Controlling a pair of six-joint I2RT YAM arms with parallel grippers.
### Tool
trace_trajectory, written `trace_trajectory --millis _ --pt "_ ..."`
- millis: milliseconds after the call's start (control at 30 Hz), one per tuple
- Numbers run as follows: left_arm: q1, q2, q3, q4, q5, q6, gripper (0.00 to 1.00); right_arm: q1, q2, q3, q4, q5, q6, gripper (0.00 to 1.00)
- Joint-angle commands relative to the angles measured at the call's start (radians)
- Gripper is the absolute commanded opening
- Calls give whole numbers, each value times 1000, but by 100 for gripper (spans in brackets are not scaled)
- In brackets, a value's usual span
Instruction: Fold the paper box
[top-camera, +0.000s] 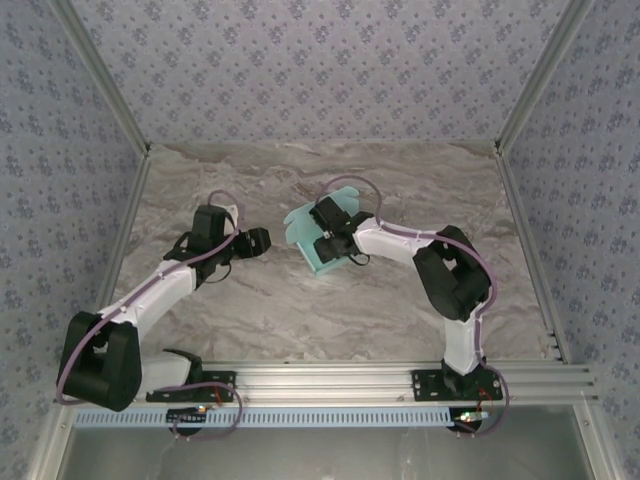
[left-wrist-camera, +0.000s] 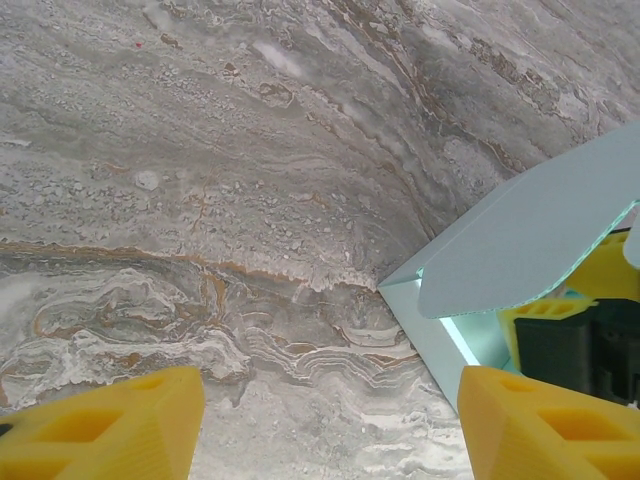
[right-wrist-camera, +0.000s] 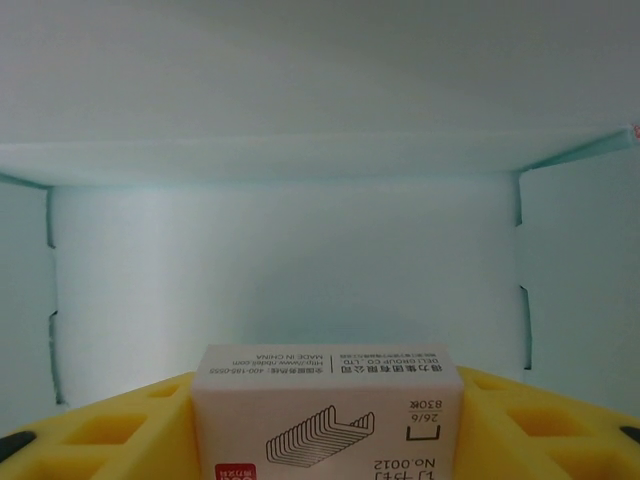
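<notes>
Right gripper (right-wrist-camera: 330, 405) first: its two yellow fingers (right-wrist-camera: 545, 430) are closed in on one small white staple carton (right-wrist-camera: 330, 380) and press it from both sides. It is printed card with a line drawing of a staple strip, and "No.0012" reads upside down. Beyond it, the wrist camera looks straight into the paper box (right-wrist-camera: 300, 270). That is smooth pale cyan card, with a flat back panel and one fold line running across the top. The side walls have short slits at the creases, two on the left and two on the right.

From above, the right gripper (top-camera: 335, 250) sits right at the single paper box (top-camera: 303, 228). The box lies on the table (top-camera: 400, 180) near the middle, turned at an angle.

Over to the left gripper (left-wrist-camera: 328, 395): its jaws are spread wide, and there is nothing between its two blocky yellow fingers (left-wrist-camera: 100, 430) but tabletop. Just off its right finger, the box shows a cyan flap lifted over a lower panel whose edge meets the table. In the top view the left gripper (top-camera: 262, 242) is near the box but apart from it, with a strip of table between.

The tabletop is marble-look, grey and cream bands with thin rusty veins. That makes two arms, one box and one carton.
</notes>
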Motion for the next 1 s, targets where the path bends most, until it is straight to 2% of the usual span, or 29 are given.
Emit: trace_trajectory --millis 0,233,567,667,800,967 --pt "9 -19 -8 -13 -7 14 68 9 14 16 40 30 18 64" --pt "9 -25 -4 -7 0 14 70 7 -22 8 29 39 13 70" --pt "9 -47 25 86 107 0 74 -10 -355 -234 105 -26 31 71" --pt "6 -13 83 86 132 -6 74 -76 -447 -311 128 -69 49 72" --pt "-21 -3 89 114 175 -25 74 -214 -517 -360 194 -250 5 74" --pt "-86 -24 57 56 87 79 74 -298 -499 -343 280 -337 -155 75"
